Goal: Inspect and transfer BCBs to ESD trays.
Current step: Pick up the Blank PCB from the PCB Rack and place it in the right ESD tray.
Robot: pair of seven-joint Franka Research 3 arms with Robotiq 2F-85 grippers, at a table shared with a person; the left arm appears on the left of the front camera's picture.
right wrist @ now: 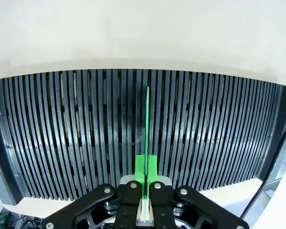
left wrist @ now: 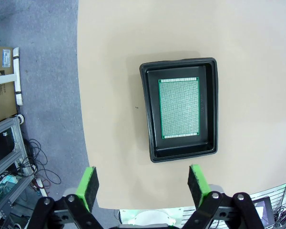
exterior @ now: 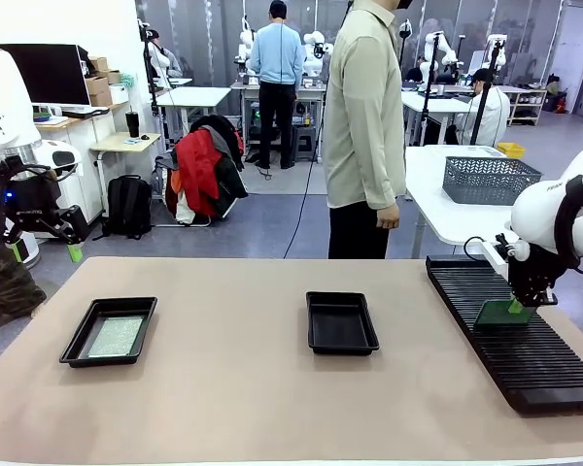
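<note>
The right gripper point(right wrist: 146, 168) was clamped on a board point(right wrist: 147, 119) standing edge-up in the rack point(right wrist: 62, 133), its long axis running straight ahead. The empty tray point(exterior: 341, 325) lay well to that gripper's left. Farther off, the left gripper point(left wrist: 142, 183) hung with its jaws apart.

The setting is presenting as a robotics and electronics-handling laboratory. Two white robot arms, the left arm point(exterior: 5, 107) and the right arm point(exterior: 559, 218), are flanking a tan work table point(exterior: 253, 408). This table is carrying two black ESD trays, one at the left point(exterior: 78, 338) and one in the middle point(exterior: 341, 325). It is also carrying a long slotted rack point(exterior: 539, 367) with a green BCB point(exterior: 494, 313) at it. Beyond, white benches point(exterior: 189, 95) are standing on a grey floor. A monitor point(exterior: 49, 68) and cardboard boxes point(exterior: 99, 78) are occupying a side counter. People point(exterior: 277, 58) are working at the far benches. Aluminium framing point(left wrist: 5, 138) and loose cables point(left wrist: 38, 157) are lying beside the table.
</note>
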